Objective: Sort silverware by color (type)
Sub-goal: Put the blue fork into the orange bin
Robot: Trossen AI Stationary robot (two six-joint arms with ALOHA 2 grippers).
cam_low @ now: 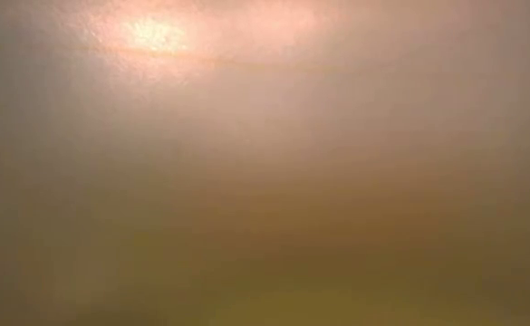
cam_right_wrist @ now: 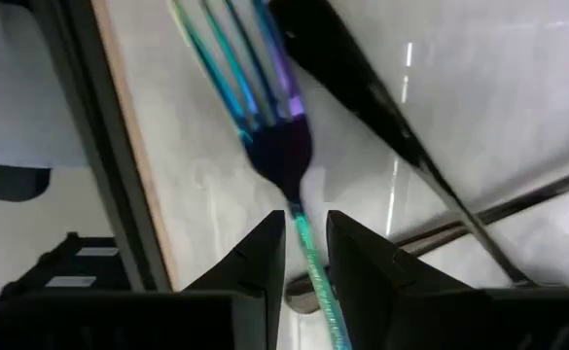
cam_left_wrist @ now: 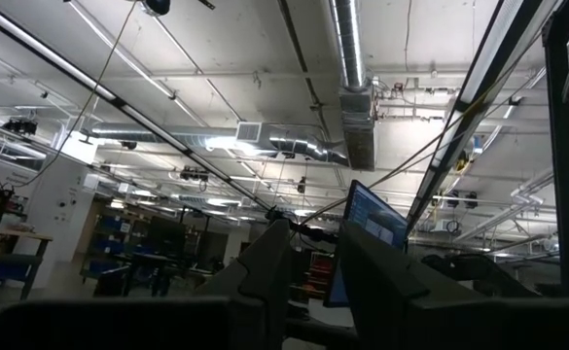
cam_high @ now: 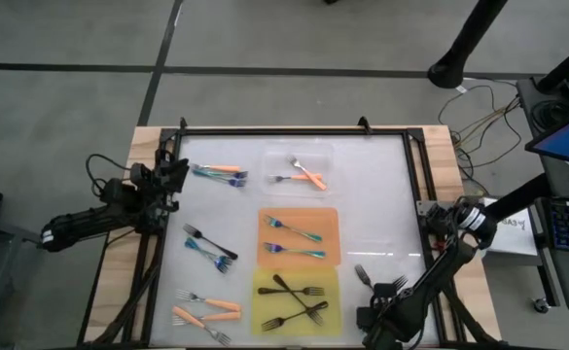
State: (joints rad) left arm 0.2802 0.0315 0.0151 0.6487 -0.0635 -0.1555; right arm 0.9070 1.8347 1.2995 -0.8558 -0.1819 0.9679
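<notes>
At the tabletop's [cam_high: 381,194] near right corner, the right pincer [cam_right_wrist: 305,255] stands narrowly open astride a teal fork's [cam_right_wrist: 274,146] thin handle, not visibly clamped. It looks light, stiff, slippery; mid-handle suits.

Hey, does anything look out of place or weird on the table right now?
Yes. The low view is a featureless orange-brown haze, showing no table at all. Also, the clear tray holds orange-handled forks, while the orange tray holds teal ones, so tray colour and fork colour disagree.
</notes>
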